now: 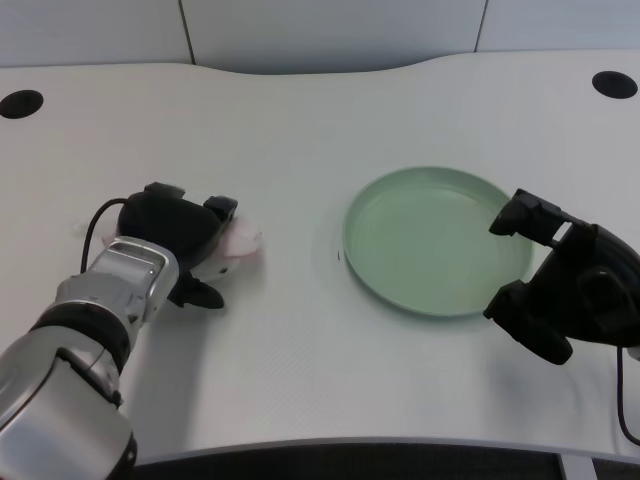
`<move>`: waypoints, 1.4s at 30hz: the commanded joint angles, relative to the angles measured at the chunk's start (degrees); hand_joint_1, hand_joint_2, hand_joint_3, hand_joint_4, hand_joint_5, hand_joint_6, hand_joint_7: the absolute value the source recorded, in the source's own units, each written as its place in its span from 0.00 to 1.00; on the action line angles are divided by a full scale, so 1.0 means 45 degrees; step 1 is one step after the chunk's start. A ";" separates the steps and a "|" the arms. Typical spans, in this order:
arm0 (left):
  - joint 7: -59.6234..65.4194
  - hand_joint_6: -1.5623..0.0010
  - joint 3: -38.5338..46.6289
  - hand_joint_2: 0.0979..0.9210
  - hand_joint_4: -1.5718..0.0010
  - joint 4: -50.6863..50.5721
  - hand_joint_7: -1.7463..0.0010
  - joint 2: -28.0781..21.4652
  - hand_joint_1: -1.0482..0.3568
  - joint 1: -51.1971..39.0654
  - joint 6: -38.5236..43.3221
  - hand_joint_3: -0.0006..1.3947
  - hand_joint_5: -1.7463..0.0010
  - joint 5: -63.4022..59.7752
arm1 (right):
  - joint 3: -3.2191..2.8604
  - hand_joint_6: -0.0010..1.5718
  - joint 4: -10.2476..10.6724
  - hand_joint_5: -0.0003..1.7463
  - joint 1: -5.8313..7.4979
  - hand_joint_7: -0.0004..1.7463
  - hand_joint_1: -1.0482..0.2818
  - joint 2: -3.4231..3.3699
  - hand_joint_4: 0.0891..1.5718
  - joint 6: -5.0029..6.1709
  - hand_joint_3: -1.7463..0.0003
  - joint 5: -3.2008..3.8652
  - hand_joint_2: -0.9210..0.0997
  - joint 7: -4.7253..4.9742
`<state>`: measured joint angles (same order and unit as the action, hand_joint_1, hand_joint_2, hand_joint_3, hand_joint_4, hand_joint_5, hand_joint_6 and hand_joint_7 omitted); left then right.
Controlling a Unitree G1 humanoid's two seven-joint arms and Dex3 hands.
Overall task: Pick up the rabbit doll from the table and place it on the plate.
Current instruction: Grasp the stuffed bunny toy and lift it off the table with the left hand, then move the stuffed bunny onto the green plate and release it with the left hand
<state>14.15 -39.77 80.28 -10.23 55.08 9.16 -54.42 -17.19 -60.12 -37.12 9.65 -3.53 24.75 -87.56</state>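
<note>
Pale pink rabbit doll (243, 243), likely soft, light, squashable: my left hand (175, 232) lies over it, grasp unconfirmed; best held round the body for the green plate (436, 240).

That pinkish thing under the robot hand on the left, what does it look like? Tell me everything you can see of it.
It is the rabbit doll, pale pink and white and soft-looking, like plush. Only a small part shows, poking out to the right of the left robot hand, which lies over it and hides the rest, so ears and face cannot be made out. It rests on the white table, well left of the green plate and apart from it. Whether the fingers have closed around it cannot be told.
</note>
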 commanded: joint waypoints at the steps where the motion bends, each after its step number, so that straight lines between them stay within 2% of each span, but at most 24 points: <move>1: 0.0048 0.53 -0.0851 0.98 0.57 0.0208 0.93 -0.0442 0.34 0.0393 0.0213 0.01 0.44 -0.0863 | -0.0107 0.66 0.0388 1.00 0.0373 0.73 0.38 0.0120 0.69 -0.0219 1.00 0.0349 0.07 -0.0165; 3: 0.0379 0.41 -0.1062 0.99 0.51 0.0203 0.82 -0.0642 0.35 0.0699 0.0359 0.01 0.26 -0.1098 | -0.0133 0.65 0.0695 1.00 0.0526 0.73 0.40 0.0089 0.69 -0.0065 1.00 0.0429 0.06 -0.0106; 4: 0.0478 0.50 -0.1009 1.00 0.52 0.0199 0.43 -0.0704 0.36 0.0801 0.0432 0.07 0.11 -0.1040 | -0.0124 0.63 0.0834 1.00 0.0587 0.80 0.37 0.0086 0.70 0.0043 1.00 0.0448 0.07 -0.0040; 5: 0.0356 0.55 -0.0726 1.00 0.52 0.0193 0.27 -0.0757 0.36 0.0938 0.0494 0.09 0.05 -0.0749 | -0.0076 0.62 0.0884 1.00 0.0580 0.83 0.36 0.0132 0.71 -0.0028 1.00 0.0440 0.07 -0.0016; 7: 0.0117 0.59 -0.0333 1.00 0.56 0.0188 0.16 -0.0825 0.38 0.1150 0.0561 0.24 0.02 -0.0334 | -0.0027 0.61 0.0879 1.00 0.0550 0.85 0.36 0.0205 0.71 -0.0269 1.00 0.0448 0.08 0.0012; 8: 0.0064 0.60 -0.0201 1.00 0.58 0.0184 0.19 -0.0859 0.38 0.1250 0.0600 0.32 0.05 -0.0225 | -0.0019 0.61 0.0867 1.00 0.0542 0.86 0.37 0.0223 0.71 -0.0399 1.00 0.0459 0.08 0.0018; 10: 0.0011 0.59 -0.0055 1.00 0.58 0.0176 0.25 -0.0915 0.38 0.1416 0.0705 0.38 0.13 -0.0097 | -0.0045 0.61 0.0855 1.00 0.0557 0.87 0.38 0.0212 0.71 -0.0502 1.00 0.0500 0.08 0.0012; 13: 0.0025 0.56 0.0199 1.00 0.56 0.0147 0.46 -0.0959 0.38 0.1673 0.0921 0.40 0.30 0.0097 | -0.0103 0.61 0.0847 1.00 0.0611 0.86 0.34 0.0178 0.71 -0.0343 1.00 0.0532 0.09 0.0007; 15: 0.0086 0.47 0.0342 1.00 0.52 0.0131 0.79 -0.0948 0.37 0.1773 0.1014 0.42 0.57 0.0191 | -0.0109 0.61 0.0853 1.00 0.0636 0.85 0.32 0.0185 0.71 -0.0272 1.00 0.0522 0.08 0.0061; 17: 0.0251 0.41 0.0324 1.00 0.49 0.0090 0.80 -0.0807 0.36 0.2137 0.1162 0.43 0.53 0.0183 | -0.0040 0.63 0.0851 1.00 0.0610 0.80 0.34 0.0205 0.70 -0.0515 1.00 0.0492 0.09 0.0115; 18: 0.0369 0.42 0.0334 1.00 0.49 0.0069 0.81 -0.0735 0.35 0.2286 0.1246 0.43 0.56 0.0183 | -0.0011 0.63 0.0867 1.00 0.0605 0.78 0.35 0.0207 0.69 -0.0547 1.00 0.0472 0.09 0.0130; 21: 0.0880 0.38 0.0787 1.00 0.44 -0.0029 0.86 -0.0373 0.34 0.2743 0.1987 0.41 0.62 0.0615 | 0.0083 0.63 0.0856 1.00 0.0549 0.76 0.36 0.0216 0.69 -0.0366 0.99 0.0339 0.09 0.0231; 24: 0.0972 0.35 0.1102 1.00 0.41 -0.0079 0.87 0.0116 0.32 0.3147 0.2506 0.41 0.58 0.0990 | 0.0127 0.63 0.0662 1.00 0.0431 0.75 0.36 0.0210 0.69 -0.0323 0.99 0.0299 0.08 0.0212; 25: 0.1026 0.35 0.1192 1.00 0.42 -0.0105 0.86 0.0355 0.32 0.3281 0.2679 0.41 0.55 0.1112 | 0.0124 0.63 0.0561 1.00 0.0388 0.74 0.37 0.0186 0.68 -0.0299 0.99 0.0303 0.08 0.0190; 26: 0.1127 0.34 0.1265 1.00 0.44 -0.0131 0.83 0.0564 0.32 0.3385 0.2860 0.41 0.46 0.1214 | 0.0111 0.64 0.0470 1.00 0.0356 0.72 0.38 0.0151 0.68 -0.0263 0.99 0.0319 0.07 0.0158; 27: 0.1216 0.36 0.1329 1.00 0.45 -0.0155 0.72 0.0767 0.32 0.3468 0.3015 0.41 0.34 0.1323 | 0.0112 0.63 0.0393 1.00 0.0332 0.71 0.38 0.0128 0.68 -0.0216 0.99 0.0317 0.07 0.0127; 28: 0.1344 0.45 0.1346 1.00 0.47 -0.0183 0.47 0.0980 0.33 0.3562 0.3187 0.40 0.20 0.1392 | 0.0115 0.63 0.0359 1.00 0.0330 0.70 0.39 0.0107 0.67 -0.0156 0.99 0.0311 0.07 0.0132; 29: 0.1357 0.50 0.1384 1.00 0.47 -0.0202 0.35 0.1182 0.33 0.3661 0.3306 0.40 0.12 0.1468 | 0.0127 0.63 0.0356 1.00 0.0332 0.70 0.39 0.0089 0.67 -0.0108 0.99 0.0299 0.06 0.0163; 31: 0.1536 0.54 0.1407 1.00 0.48 -0.0237 0.21 0.1498 0.33 0.3818 0.3571 0.41 0.03 0.1511 | 0.0109 0.64 0.0314 1.00 0.0325 0.70 0.39 0.0036 0.67 0.0077 0.99 0.0313 0.05 0.0154; 32: 0.1639 0.55 0.1413 1.00 0.47 -0.0245 0.18 0.1576 0.34 0.3855 0.3683 0.40 0.01 0.1512 | 0.0098 0.63 0.0286 1.00 0.0318 0.70 0.39 0.0014 0.67 0.0166 0.98 0.0323 0.04 0.0141; 35: 0.1750 0.56 0.1349 1.00 0.46 -0.0265 0.11 0.1942 0.34 0.4054 0.3915 0.40 0.00 0.1463 | 0.0150 0.63 0.0213 1.00 0.0262 0.68 0.38 0.0025 0.67 0.0062 0.99 0.0286 0.05 0.0242; 37: 0.1740 0.56 0.1262 1.00 0.47 -0.0281 0.12 0.2204 0.32 0.4179 0.4038 0.41 0.00 0.1405 | 0.0150 0.63 0.0204 1.00 0.0248 0.64 0.37 -0.0003 0.67 0.0094 0.99 0.0290 0.06 0.0289; 39: 0.1746 0.54 0.1136 1.00 0.47 -0.0292 0.19 0.2473 0.32 0.4201 0.4185 0.41 0.02 0.1322 | 0.0136 0.64 0.0238 1.00 0.0263 0.63 0.37 -0.0063 0.67 0.0280 0.99 0.0306 0.06 0.0306; 42: 0.1943 0.57 0.0774 1.00 0.48 -0.0286 0.11 0.2868 0.31 0.4069 0.4317 0.43 0.00 0.1057 | 0.0151 0.63 0.0256 1.00 0.0259 0.70 0.36 -0.0147 0.66 0.0484 0.99 0.0312 0.04 0.0243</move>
<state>21.69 -35.45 79.14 1.77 72.93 28.11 -48.97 -16.62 -58.88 -35.36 8.74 -1.91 26.03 -86.37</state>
